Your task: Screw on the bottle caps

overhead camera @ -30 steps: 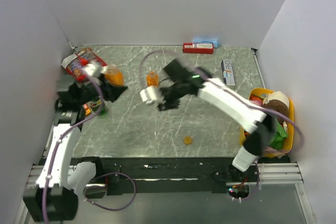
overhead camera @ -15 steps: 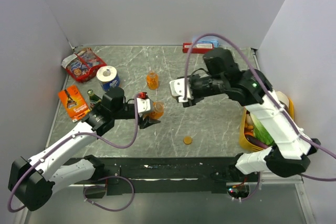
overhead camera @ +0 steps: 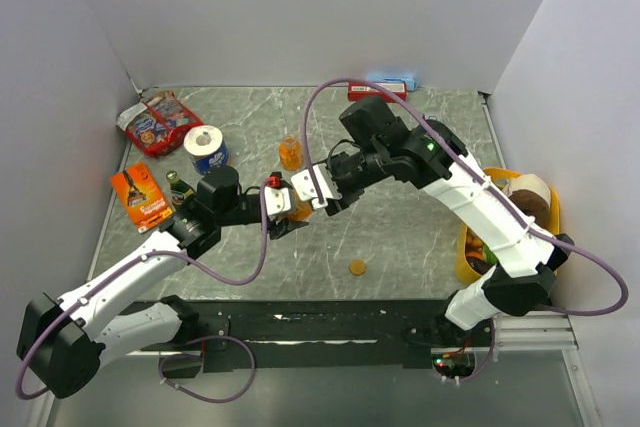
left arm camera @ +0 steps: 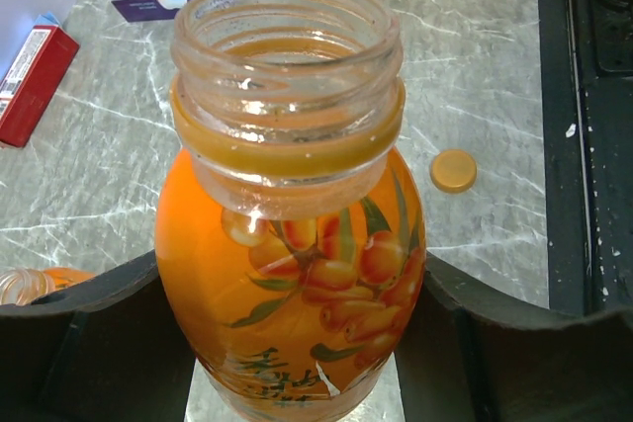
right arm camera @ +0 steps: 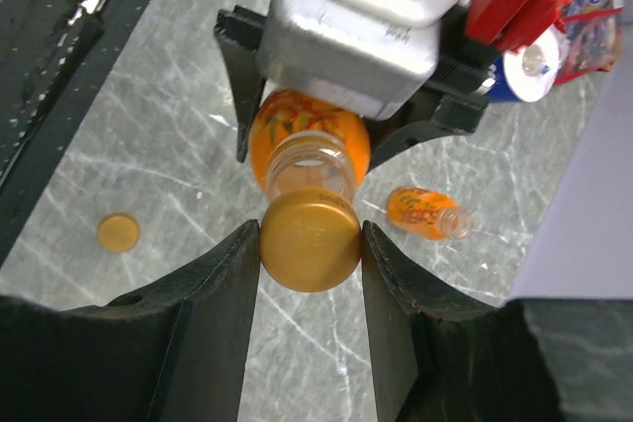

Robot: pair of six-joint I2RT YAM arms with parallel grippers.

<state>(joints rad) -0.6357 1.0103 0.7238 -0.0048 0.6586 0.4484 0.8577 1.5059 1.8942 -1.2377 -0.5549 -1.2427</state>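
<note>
My left gripper (overhead camera: pixel 284 211) is shut on a small orange bottle (left arm camera: pixel 297 264) and holds it by the body, its neck (left arm camera: pixel 287 66) uncapped. My right gripper (overhead camera: pixel 308 195) is shut on an orange cap (right arm camera: pixel 310 241), pinched by its rim between both fingers. The cap sits just in front of the mouth of this bottle (right arm camera: pixel 307 140), close to it or touching it. A second orange bottle (overhead camera: pixel 290 152) stands uncapped farther back. A second cap (overhead camera: pixel 357 267) lies flat on the table near the front (left arm camera: pixel 453 170).
A toilet-paper roll (overhead camera: pixel 205 150), a dark green bottle (overhead camera: pixel 180 187), an orange packet (overhead camera: pixel 140 197) and a red snack bag (overhead camera: pixel 155 122) are at the left. A red box (overhead camera: pixel 377 92) and a white box (overhead camera: pixel 433 137) lie at the back. A yellow basket (overhead camera: pixel 470 257) stands at the right.
My right gripper has swung left and down with the cap, up to the bottle's mouth. The left gripper holds the bottle where it was half a second ago.
</note>
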